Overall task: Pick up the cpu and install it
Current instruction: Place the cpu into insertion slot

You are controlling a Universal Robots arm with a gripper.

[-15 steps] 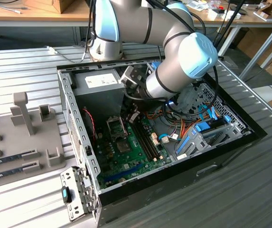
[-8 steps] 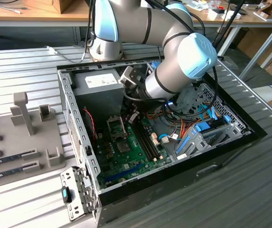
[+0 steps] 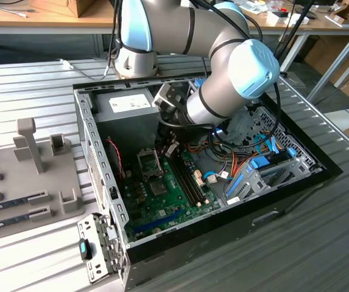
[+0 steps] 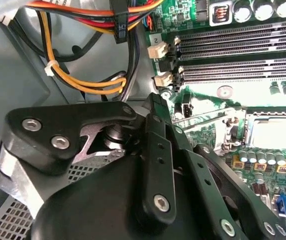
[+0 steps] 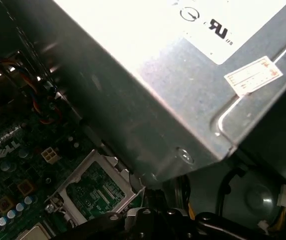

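- Ribbed metal tabletop (image 3: 34, 85) is seen carrying an open computer case (image 3: 223, 234).
- 1 pale, shiny square, apparently the cpu (image 4: 277, 131), is seen lying flat in the socket of the green motherboard (image 3: 168, 194), near the board's edge beside the grey power supply (image 3: 125, 106).
- The gripper (image 3: 171, 148) is held just above the socket; it is closed.
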